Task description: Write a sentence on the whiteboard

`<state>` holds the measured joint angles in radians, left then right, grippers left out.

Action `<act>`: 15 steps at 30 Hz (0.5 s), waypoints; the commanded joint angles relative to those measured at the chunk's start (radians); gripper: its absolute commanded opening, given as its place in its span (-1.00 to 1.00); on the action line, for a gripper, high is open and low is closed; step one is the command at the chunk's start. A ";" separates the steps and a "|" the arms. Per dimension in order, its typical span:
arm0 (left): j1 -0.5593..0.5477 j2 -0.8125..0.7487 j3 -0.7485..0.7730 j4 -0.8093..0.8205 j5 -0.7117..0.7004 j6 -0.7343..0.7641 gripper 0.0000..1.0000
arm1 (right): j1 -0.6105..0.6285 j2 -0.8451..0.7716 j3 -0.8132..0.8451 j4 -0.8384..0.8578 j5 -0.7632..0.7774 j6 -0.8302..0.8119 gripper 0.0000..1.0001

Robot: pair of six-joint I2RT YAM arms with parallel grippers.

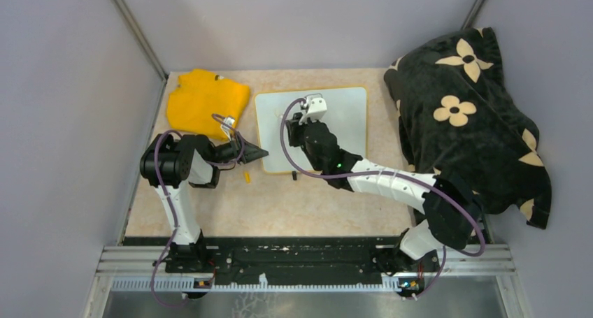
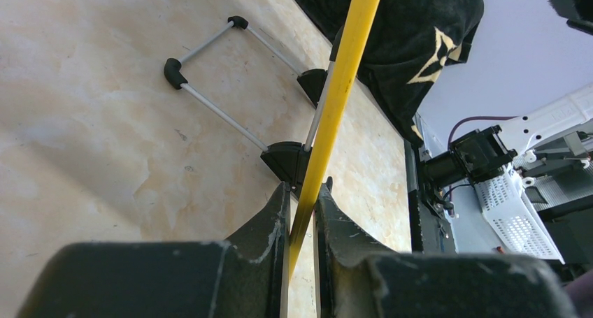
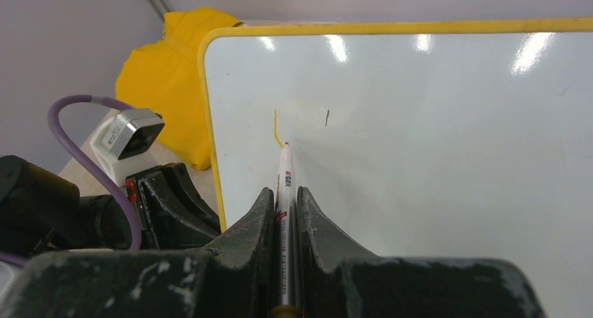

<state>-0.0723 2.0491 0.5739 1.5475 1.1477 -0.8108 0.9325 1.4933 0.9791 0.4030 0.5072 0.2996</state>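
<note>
your right hand point(image 3: 284, 196), clenched on a slim white marker pen point(image 3: 284, 171), touches the flat yellow-rimmed whiteboard point(image 3: 433, 157) on the desk point(image 1: 315, 206); it looks stiff, light and slippery, so hold its rim point(image 2: 343, 73) where your left hand point(image 2: 302, 192) pinches.

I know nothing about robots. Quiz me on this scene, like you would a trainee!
1. True or false: the right gripper holds a slim white marker pen with its tip on the flat white yellow-rimmed whiteboard.
2. What does the left gripper pinch? A) a pen B) the whiteboard's edge C) nothing
3. Fill in: the short stroke above the pen's tip is coloured ___.
Key: 1 true; 2 B; 3 yellow-orange.
</note>
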 commanded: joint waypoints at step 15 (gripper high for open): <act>-0.003 0.031 0.001 0.243 -0.008 0.001 -1.00 | -0.054 -0.036 0.043 0.046 -0.021 0.029 -1.00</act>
<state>-0.0723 2.0495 0.5739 1.5475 1.1488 -0.8108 0.8932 1.4475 0.9760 0.4210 0.5060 0.3077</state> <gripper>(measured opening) 0.190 0.111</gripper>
